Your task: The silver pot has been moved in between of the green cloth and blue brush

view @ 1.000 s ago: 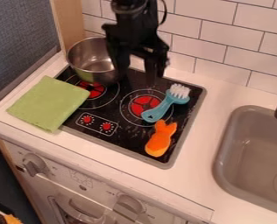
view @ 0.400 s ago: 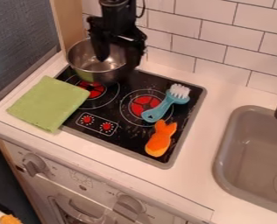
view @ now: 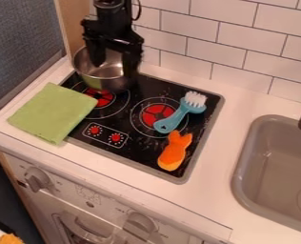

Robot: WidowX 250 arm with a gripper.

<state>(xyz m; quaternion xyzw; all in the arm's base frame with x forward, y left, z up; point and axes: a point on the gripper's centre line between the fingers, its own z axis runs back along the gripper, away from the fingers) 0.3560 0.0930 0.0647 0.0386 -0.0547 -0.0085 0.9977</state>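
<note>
Silver pot (view: pixel 103 82) sits back-left on stove (view: pixel 142 151), behind green cloth (view: pixel 54 112); my gripper (view: pixel 114 68)'s over it, jaws spread wide, nothing held. Best I straddle its wall, pinch firm, lift lvl, set it btwn cloth & blue brush (view: pixel 171 120)

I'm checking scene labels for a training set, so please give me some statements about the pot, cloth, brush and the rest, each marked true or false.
1. The silver pot stands at the back left of the stove. True.
2. The green cloth lies entirely on the stove. False: much of it lies on the counter.
3. The blue brush has its bristles towards the wall. True.
4. The pot sits between the cloth and the brush. False: it is behind the cloth.
5. The gripper has its jaws apart at the pot. True.
6. The orange toy is inside the pot. False: it lies on the stove.
</note>
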